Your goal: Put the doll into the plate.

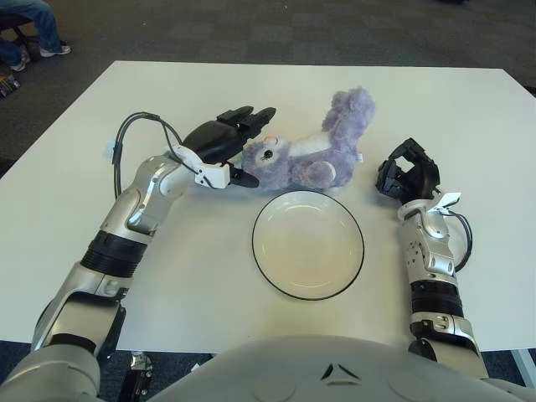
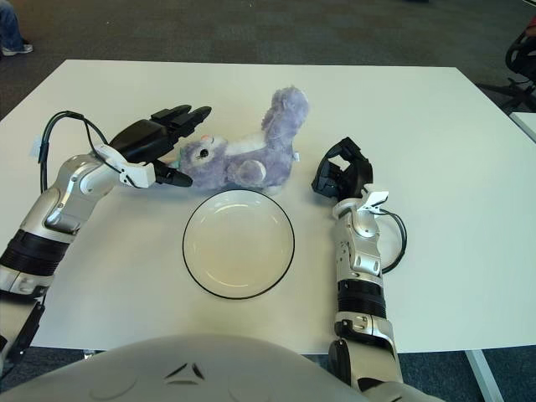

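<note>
A purple plush doll [image 1: 310,151] lies on its side on the white table [image 1: 469,117], just beyond an empty white plate [image 1: 308,244] with a dark rim. My left hand [image 1: 232,148] is at the doll's head on its left side, fingers spread, with the upper fingers over the head and the thumb below it. The hand is not closed on the doll. My right hand [image 1: 408,176] shows to the right of the doll and plate with its fingers curled and nothing in them.
Beyond the table's far edge lies dark carpet. A seated person's legs [image 1: 29,29] show at the top left corner. A black chair [image 2: 523,54] stands at the far right.
</note>
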You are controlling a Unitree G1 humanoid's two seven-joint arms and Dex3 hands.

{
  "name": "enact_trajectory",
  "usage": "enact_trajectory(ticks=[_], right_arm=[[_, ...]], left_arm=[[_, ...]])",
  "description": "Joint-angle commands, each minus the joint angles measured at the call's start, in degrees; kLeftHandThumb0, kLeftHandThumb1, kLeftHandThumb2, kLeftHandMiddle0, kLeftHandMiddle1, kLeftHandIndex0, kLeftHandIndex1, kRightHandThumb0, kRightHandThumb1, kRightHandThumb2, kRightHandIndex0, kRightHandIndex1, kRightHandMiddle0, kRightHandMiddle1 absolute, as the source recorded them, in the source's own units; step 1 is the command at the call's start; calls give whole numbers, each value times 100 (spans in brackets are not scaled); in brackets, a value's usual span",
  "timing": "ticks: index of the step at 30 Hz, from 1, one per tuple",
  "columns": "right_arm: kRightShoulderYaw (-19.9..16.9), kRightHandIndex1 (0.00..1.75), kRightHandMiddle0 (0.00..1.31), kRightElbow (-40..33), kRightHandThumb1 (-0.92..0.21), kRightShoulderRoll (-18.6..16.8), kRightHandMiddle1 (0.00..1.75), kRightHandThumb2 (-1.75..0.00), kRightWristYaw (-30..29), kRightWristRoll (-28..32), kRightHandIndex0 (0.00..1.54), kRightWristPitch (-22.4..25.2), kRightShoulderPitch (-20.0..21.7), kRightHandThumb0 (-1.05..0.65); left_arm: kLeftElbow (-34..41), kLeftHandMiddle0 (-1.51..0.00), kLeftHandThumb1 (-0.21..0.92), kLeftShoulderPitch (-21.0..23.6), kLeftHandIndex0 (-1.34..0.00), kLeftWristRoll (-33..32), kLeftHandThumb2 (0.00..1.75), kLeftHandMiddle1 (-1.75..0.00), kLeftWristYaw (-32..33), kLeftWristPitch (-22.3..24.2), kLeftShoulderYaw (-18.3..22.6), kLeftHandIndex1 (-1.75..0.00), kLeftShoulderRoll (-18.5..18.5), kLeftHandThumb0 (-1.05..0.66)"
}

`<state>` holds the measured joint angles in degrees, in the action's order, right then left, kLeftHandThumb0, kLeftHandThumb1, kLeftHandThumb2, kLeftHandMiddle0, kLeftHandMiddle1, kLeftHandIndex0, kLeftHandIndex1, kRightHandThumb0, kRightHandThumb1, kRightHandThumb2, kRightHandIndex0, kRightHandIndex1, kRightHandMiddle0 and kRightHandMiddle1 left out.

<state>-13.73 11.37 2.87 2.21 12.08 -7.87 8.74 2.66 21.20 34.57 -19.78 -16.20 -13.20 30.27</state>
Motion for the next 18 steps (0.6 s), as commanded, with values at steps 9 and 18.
enact_trajectory(ticks=[9, 18], right_arm=[[33, 175, 69, 21, -22, 24, 175, -143, -11, -53, 120, -24, 9, -52], [61, 175, 68, -13, -23, 11, 175, -142, -19, -89, 120, -39, -12, -51]], left_arm=[[475, -9, 89, -162, 0, 74, 30, -1, 34, 248, -4, 0, -100, -90], [552, -12, 92, -186, 0, 197, 31, -3, -38, 261, -118, 0, -34, -92]])
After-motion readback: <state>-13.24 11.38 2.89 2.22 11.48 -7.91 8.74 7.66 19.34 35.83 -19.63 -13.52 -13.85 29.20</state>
